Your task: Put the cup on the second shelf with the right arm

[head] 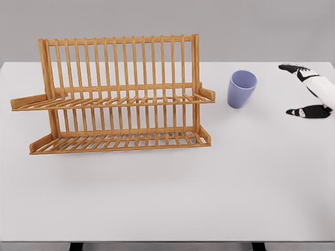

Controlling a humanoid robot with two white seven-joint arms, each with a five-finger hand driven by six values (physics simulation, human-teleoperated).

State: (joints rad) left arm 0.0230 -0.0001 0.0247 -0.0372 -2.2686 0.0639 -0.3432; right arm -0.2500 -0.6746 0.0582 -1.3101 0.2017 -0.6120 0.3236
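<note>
White table (167, 198) fills the lower frame. Upright at upper right stands the lilac cup (242, 89), just beside the wooden rack (118, 94). At the right edge the right hand (309, 91), fingers spread and empty, is reaching; next it must close round the cup.

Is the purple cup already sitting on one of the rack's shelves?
No, the purple cup stands upright on the white table, right of the wooden rack, with the right hand open beside it.
</note>
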